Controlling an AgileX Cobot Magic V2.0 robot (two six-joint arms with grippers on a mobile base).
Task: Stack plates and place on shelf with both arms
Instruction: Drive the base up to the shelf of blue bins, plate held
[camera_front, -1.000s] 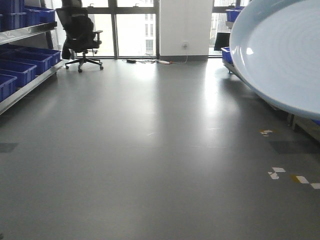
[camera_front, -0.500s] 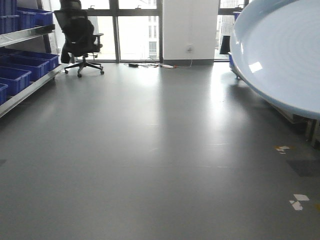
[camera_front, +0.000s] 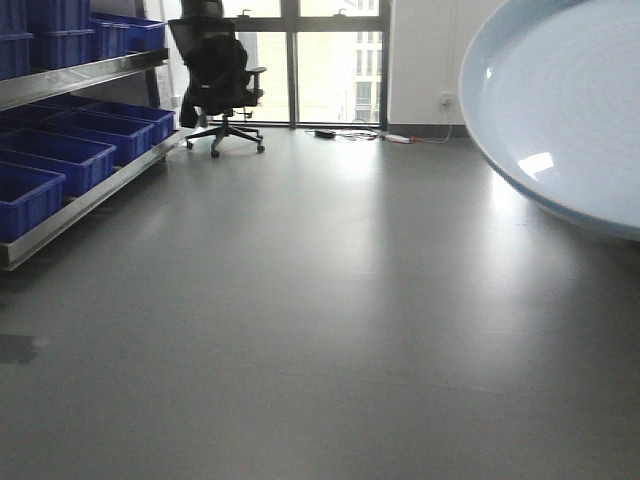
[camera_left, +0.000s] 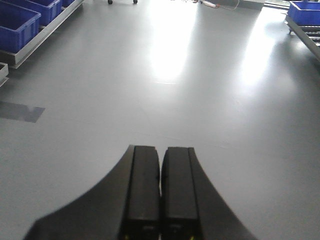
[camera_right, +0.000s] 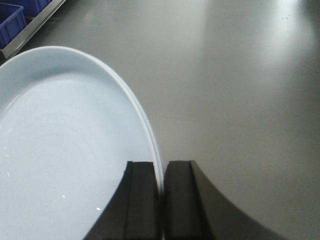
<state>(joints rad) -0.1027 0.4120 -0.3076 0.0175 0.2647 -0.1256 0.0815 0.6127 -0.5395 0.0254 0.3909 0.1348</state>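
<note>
A large pale blue plate (camera_front: 570, 110) fills the upper right of the front view, tilted with its glossy face toward the camera. In the right wrist view the same plate (camera_right: 65, 140) spreads to the left, and my right gripper (camera_right: 161, 172) is shut on its thin rim, one finger on each side. My left gripper (camera_left: 160, 165) hangs over bare grey floor with its fingers pressed together and nothing between them. A metal shelf (camera_front: 85, 195) carrying blue bins runs along the left wall.
A black office chair (camera_front: 218, 85) stands by the windows at the far end. Blue bins (camera_front: 60, 160) line the left shelf's levels. Another rack with a blue bin (camera_left: 305, 12) sits far right in the left wrist view. Cables lie by the far wall (camera_front: 375, 135).
The front view has swung left: the chair and left shelf slid rightward and grew nearer, the right-hand rack and floor tape left the view. The plate keeps its place in the frame.
</note>
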